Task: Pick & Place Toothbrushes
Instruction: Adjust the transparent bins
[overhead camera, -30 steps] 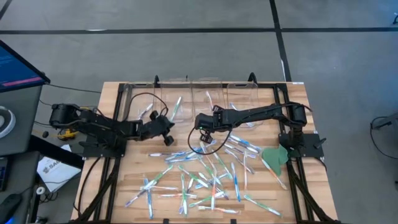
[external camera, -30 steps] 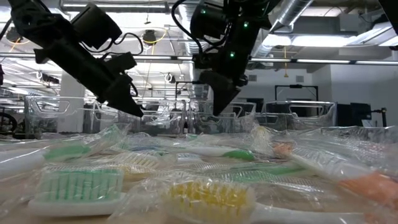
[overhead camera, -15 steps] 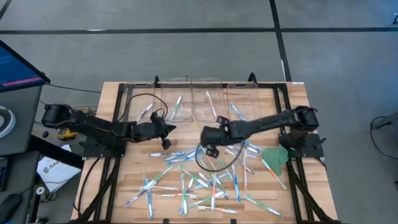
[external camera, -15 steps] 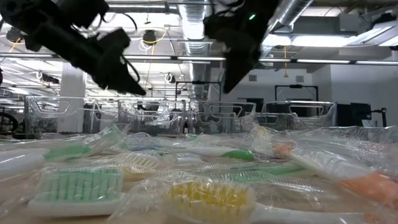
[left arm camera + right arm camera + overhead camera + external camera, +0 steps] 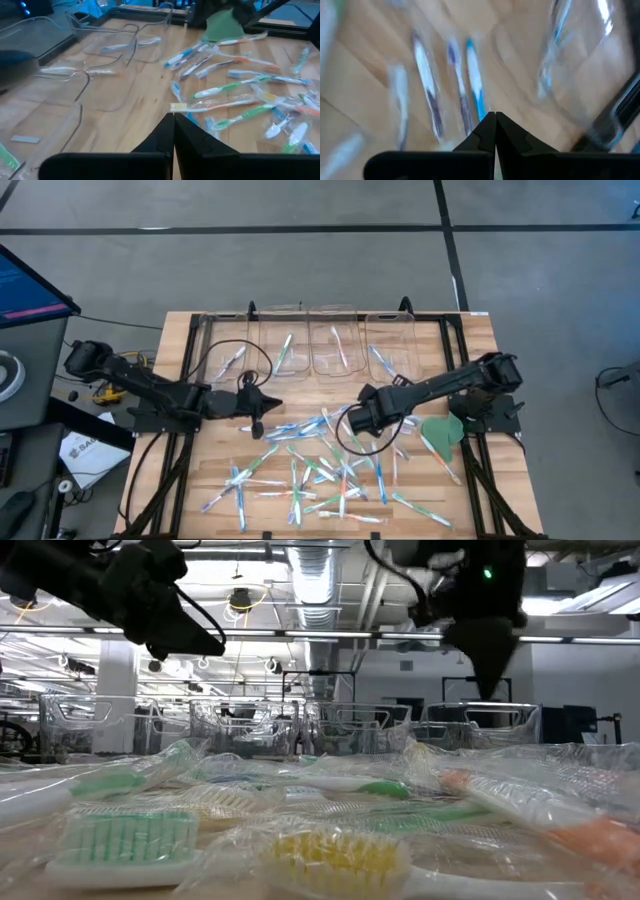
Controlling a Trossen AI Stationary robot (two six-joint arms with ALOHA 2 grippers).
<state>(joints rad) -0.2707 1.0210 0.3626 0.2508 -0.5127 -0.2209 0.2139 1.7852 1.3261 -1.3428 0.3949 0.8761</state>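
Observation:
Several wrapped toothbrushes (image 5: 320, 465) with white handles and blue, green or orange accents lie scattered flat on the wooden table; they fill the foreground of the low view (image 5: 130, 840). A few more lie inside the clear bins (image 5: 335, 340). My left gripper (image 5: 265, 404) hovers shut and empty over bare wood just left of the pile; its wrist view shows the fingers closed (image 5: 173, 117) with toothbrushes (image 5: 235, 87) ahead. My right gripper (image 5: 352, 423) is shut and empty above the pile's far right part, over toothbrushes (image 5: 475, 95).
Four clear bins stand in a row along the table's far edge. A flat green leaf-shaped piece (image 5: 442, 432) lies near the right arm's base. A black frame (image 5: 455, 370) borders the table. A loose cable loops under each arm.
Both grippers have pulled back from the bins and risen. The left one drew toward the near edge and slightly left. The right one swung toward the near and right edges and now hangs over the toothbrush pile. No toothbrush has moved.

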